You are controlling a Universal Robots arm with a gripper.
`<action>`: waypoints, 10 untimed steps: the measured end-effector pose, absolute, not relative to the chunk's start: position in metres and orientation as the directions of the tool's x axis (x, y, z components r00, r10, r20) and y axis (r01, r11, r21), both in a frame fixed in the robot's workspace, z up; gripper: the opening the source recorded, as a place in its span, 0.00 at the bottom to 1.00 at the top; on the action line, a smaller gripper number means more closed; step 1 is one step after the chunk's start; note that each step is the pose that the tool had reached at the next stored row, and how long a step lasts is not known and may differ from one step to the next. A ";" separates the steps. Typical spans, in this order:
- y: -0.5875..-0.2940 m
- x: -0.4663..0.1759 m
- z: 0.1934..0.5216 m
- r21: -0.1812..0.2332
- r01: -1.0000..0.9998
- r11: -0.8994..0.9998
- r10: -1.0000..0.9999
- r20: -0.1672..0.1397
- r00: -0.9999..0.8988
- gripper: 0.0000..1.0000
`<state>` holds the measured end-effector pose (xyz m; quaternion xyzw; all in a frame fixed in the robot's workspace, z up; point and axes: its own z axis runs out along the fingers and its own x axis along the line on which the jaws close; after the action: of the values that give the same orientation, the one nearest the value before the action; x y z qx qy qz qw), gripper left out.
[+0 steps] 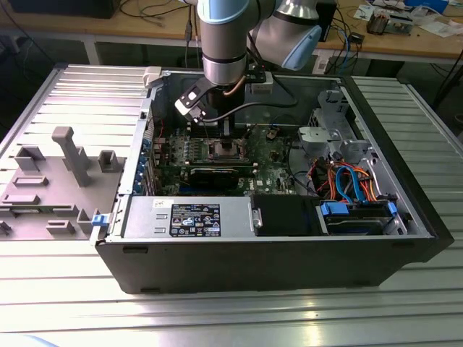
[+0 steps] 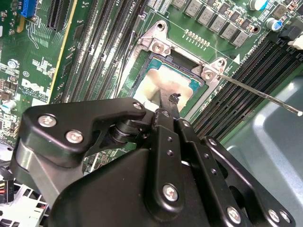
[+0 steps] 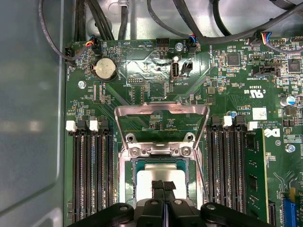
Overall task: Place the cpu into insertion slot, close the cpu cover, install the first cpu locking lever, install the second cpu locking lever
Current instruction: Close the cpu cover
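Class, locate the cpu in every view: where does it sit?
Exterior view: cpu in the insertion slot beneath the arm.
Second wrist view: cpu just beyond the gripper.
First wrist view: cpu at the gripper, between memory slots.
Shared landmark: the insertion slot's silver rim.

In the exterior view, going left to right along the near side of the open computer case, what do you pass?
Grey fixture tray → blue clip → labelled silver box → black drive box → blue drive caddy.
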<state>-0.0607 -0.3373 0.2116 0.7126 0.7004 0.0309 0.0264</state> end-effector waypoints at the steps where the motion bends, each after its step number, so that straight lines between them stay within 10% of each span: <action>1: -0.337 -0.060 0.212 0.077 0.997 -0.017 1.000 0.007 0.017 0.11; 10: -0.337 -0.060 0.212 0.065 0.998 -0.017 1.000 0.007 0.017 0.11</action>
<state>-0.0599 -0.3373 0.2116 0.7128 0.7006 0.0252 0.0208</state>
